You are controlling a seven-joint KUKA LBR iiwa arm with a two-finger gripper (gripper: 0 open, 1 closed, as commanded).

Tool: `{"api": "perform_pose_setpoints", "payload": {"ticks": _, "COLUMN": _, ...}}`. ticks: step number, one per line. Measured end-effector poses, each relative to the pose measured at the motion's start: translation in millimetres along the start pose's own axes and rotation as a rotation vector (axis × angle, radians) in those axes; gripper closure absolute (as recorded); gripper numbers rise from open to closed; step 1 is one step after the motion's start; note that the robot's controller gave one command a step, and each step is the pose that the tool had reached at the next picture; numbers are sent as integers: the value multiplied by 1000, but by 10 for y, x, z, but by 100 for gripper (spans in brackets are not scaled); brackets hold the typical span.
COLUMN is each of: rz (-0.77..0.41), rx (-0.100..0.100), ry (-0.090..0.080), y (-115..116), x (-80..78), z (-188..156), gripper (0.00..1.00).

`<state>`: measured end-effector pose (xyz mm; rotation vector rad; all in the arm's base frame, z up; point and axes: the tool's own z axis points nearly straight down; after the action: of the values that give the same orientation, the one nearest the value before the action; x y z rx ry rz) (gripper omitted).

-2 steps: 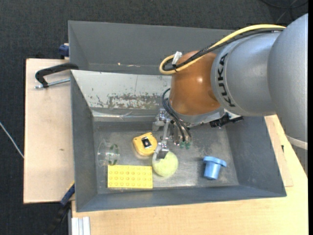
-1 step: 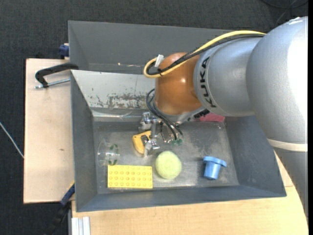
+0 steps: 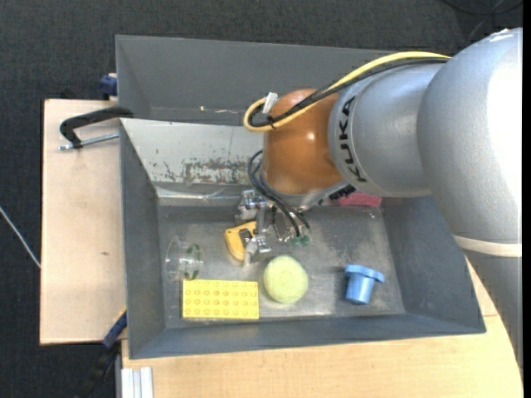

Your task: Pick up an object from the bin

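**A:** Where is the hand?

**B:** The hand is low inside the bin, just above and left of the yellow-green ball.

**A:** What is it at?

**B:** A small yellow piece lies on the bin floor, up and to the left of the ball. The hand is right against that piece's right side. I cannot tell whether the two are touching.

**A:** Is the hand clenched or released?

**B:** I cannot tell. The metal parts under the orange wrist cover blur together there.

**A:** What else is near the ball?

**B:** A flat yellow studded block lies just to its left, slightly lower. A clear cup sits farther left. A blue cup stands apart to its right. Up and to the right of the ball, a pink thing sticks out from behind the arm.
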<state>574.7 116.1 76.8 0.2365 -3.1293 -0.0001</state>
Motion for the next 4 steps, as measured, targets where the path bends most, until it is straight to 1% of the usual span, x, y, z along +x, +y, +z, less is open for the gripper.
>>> {"api": "perform_pose_setpoints", "payload": {"ticks": 1, "rz": 23, "rx": -1, "ry": -5, "y": 178, "x": 266, "z": -1272, "gripper": 100}}
{"api": "perform_pose_setpoints", "payload": {"ticks": 2, "rz": 23, "rx": -1, "ry": -5, "y": 177, "x": 266, "z": -1272, "gripper": 100}}
{"api": "perform_pose_setpoints", "payload": {"ticks": 3, "rz": -97, "rx": -1, "ry": -6, "y": 139, "x": 328, "z": -1199, "gripper": 100}}
{"api": "perform_pose_setpoints", "payload": {"ticks": 4, "rz": -52, "rx": -2, "ry": -5, "y": -2, "x": 134, "z": -1, "gripper": 100}}
